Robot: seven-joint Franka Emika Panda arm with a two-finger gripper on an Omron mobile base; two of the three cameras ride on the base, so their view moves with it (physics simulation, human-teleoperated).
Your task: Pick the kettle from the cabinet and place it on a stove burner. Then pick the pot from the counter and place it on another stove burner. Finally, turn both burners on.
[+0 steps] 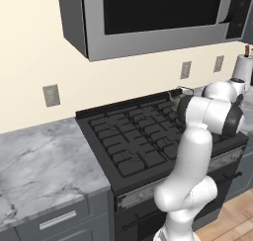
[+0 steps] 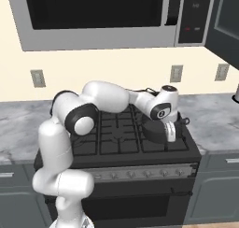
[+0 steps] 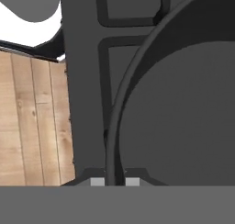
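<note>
Hand view: claw [image 3: 114, 181] is pinched on the thin rim of the pot [image 3: 183, 108], fingertips [image 3: 97, 182] nearly together with the wall between them; the pot's round dark bowl spreads up and to the right of the claw, black grate bars of the stove burners [image 3: 85, 81] lie under and to the left, wood floor [image 3: 32, 122] further left beyond the stove edge. Right base view: claw [image 2: 171, 131] sits low over the right front part of the cooktop, pot [image 2: 156, 129] directly at it, looks set on or just above the grate, cannot tell which. Handling guess: rigid metal, fairly heavy for its width, smooth rim so a one-sided pinch could let it tip or slip; a side loop handle or a deep bite on the rim seems the best hold. The kettle is not clear, arm blocks the back burners. Marble worktop [image 2: 214, 119] lies off to the right of the claw.
</note>
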